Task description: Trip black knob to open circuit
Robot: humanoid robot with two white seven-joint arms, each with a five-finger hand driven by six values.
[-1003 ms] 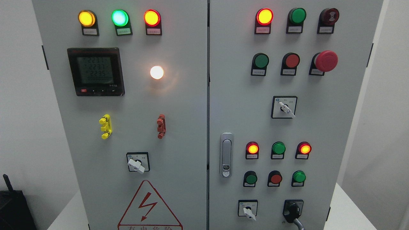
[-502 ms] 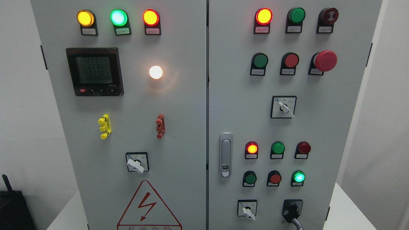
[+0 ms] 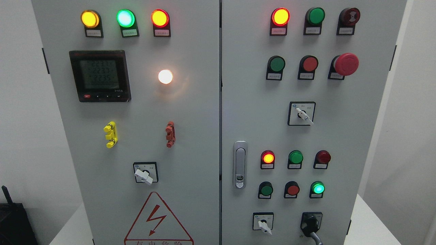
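Observation:
The black knob [image 3: 311, 223] sits in a black square plate at the bottom right of the right cabinet door [image 3: 344, 136], with its handle pointing downward. A thin grey cable rises from the bottom edge and ends just under the knob's handle. My right hand is out of frame. The left hand does not show. Above the knob, the green lamp [image 3: 317, 188] is lit and the dark red lamp [image 3: 322, 157] is off.
A white selector switch [image 3: 263, 224] sits left of the knob. A door latch [image 3: 239, 164] is at the right door's left edge. A red mushroom button [image 3: 345, 64] sticks out at the upper right. The left door carries a meter [image 3: 100, 76] and several lit lamps.
The red lamp at the right of the lower lamp row has gone dark and the green lamp below it has lit up. The grey cable stays under the knob.

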